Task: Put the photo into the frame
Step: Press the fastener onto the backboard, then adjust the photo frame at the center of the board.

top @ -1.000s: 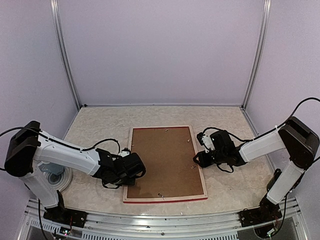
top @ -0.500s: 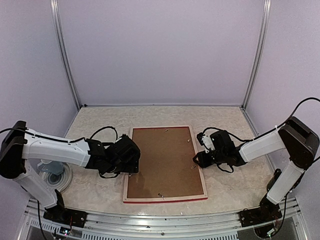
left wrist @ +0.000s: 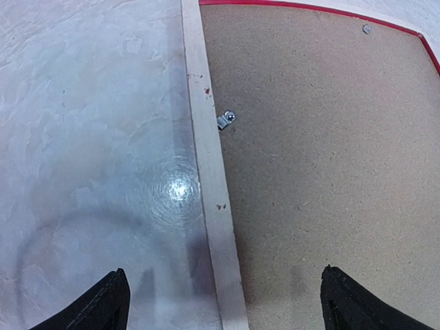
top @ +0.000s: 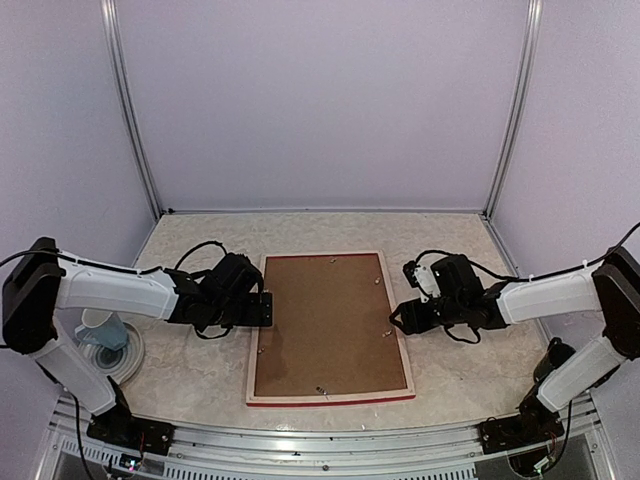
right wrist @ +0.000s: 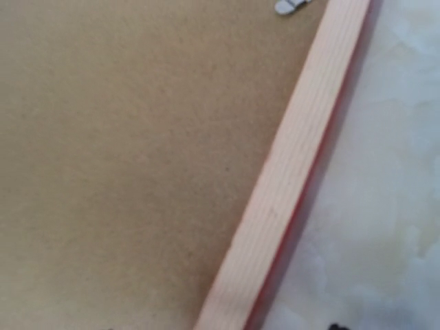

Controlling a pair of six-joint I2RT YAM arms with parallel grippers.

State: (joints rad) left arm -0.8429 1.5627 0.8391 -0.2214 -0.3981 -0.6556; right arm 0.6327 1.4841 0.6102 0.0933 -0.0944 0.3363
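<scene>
The frame [top: 330, 399] lies face down in the middle of the surface [top: 200, 250], with the brown backing panel [top: 325, 320] showing inside its pale wood rails. The left fingers [left wrist: 103, 306] are spread wide across the frame's left rail. The right fingers [top: 403, 317] sit at the right rail, and they are partly spread.
</scene>
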